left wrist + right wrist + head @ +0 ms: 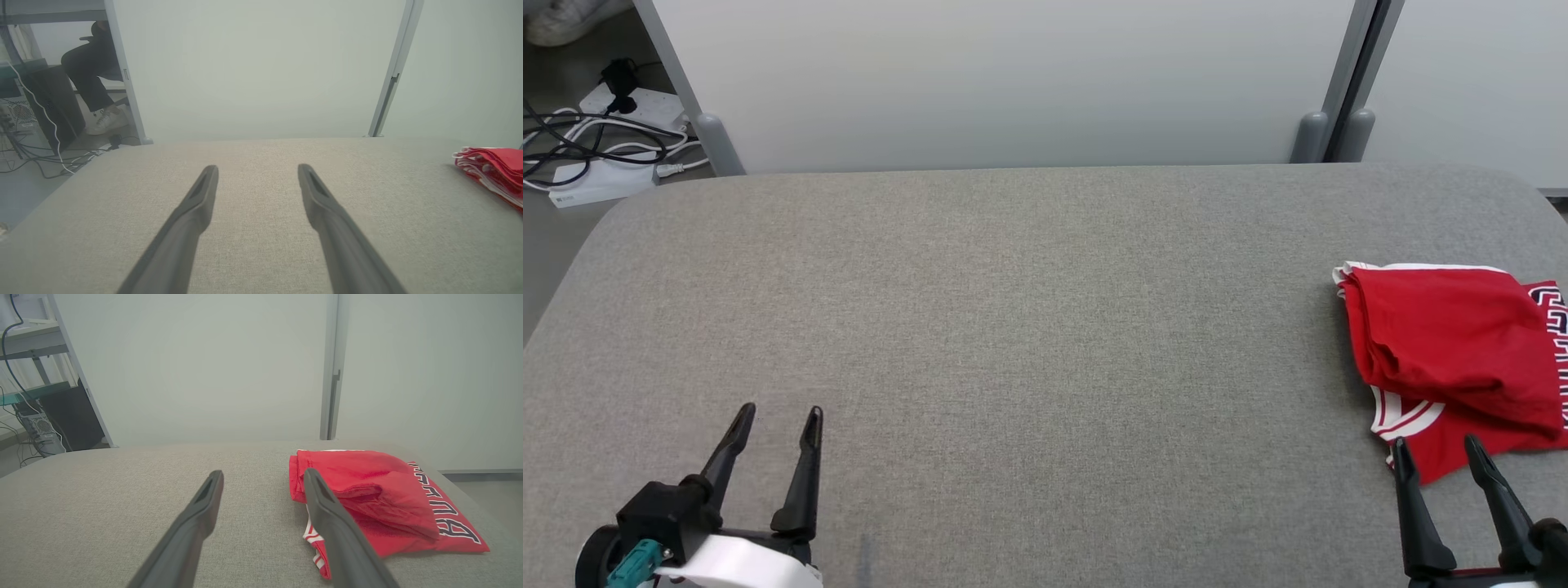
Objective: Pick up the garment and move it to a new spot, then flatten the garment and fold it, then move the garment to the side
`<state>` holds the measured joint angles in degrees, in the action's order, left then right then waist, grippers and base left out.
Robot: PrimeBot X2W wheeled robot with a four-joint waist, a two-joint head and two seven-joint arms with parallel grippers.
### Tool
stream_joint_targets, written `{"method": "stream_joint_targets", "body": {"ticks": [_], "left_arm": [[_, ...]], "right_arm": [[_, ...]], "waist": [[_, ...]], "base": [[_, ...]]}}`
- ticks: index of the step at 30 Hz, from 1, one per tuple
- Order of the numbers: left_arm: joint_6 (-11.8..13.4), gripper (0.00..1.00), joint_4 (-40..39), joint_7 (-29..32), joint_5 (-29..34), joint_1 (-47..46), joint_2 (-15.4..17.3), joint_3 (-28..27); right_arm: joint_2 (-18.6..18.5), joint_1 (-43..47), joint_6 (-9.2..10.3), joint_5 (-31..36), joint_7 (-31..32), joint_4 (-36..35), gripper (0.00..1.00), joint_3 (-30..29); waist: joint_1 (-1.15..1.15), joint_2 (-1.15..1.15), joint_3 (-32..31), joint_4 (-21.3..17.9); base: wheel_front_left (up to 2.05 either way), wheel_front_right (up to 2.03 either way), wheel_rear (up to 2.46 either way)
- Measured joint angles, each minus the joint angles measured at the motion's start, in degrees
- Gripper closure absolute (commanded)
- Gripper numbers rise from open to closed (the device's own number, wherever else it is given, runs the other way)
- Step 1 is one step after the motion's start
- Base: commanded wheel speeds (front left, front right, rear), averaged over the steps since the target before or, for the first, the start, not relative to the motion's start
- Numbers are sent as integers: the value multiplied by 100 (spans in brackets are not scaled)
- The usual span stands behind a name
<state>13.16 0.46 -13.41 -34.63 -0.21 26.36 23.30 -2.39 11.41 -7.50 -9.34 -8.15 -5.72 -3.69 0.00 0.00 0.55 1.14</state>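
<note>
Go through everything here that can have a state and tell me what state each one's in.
Garment: loosely folded, on the table near its right edge, not held.
Left gripper: open, empty, over bare table.
Right gripper: open, empty, at the garment's near edge.
Power strip: black plug in it.

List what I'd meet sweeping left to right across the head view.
Floor cables → left gripper, open → red garment. Right gripper left out: it overlaps the garment.
</note>
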Motion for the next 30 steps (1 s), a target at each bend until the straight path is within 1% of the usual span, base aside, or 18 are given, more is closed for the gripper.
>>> {"method": "stream_joint_targets", "body": {"ticks": [5,11,13,22,23,28,30], "left_arm": [[-53,0,26,-32,-26,7,23,-88],[-59,0,58,-49,-35,17,9,-86],[-102,0,69,-49,-35,23,1,-84],[-108,0,100,-54,-35,27,-13,-76],[-107,100,132,-53,-33,30,-34,-64],[-101,100,428,-14,-38,260,-366,101],[-109,100,439,34,-119,298,-403,98]], "right_arm": [[9,9,0,32,22,-83,0,1],[16,44,0,31,56,-88,0,19],[16,70,0,31,56,-89,0,19],[20,86,0,26,58,-130,0,26],[23,86,0,26,56,-90,100,33],[83,99,0,13,57,265,100,69],[85,98,0,-123,57,290,100,73]], "waist": [[0,0,1,-7],[0,0,8,-3],[0,0,10,2],[0,0,11,26],[0,0,12,27],[0,0,15,25],[0,0,13,24]], "base": [[0,0,0],[0,0,0],[0,0,0],[0,0,0],[0,0,0],[0,0,0],[0,0,0]]}}
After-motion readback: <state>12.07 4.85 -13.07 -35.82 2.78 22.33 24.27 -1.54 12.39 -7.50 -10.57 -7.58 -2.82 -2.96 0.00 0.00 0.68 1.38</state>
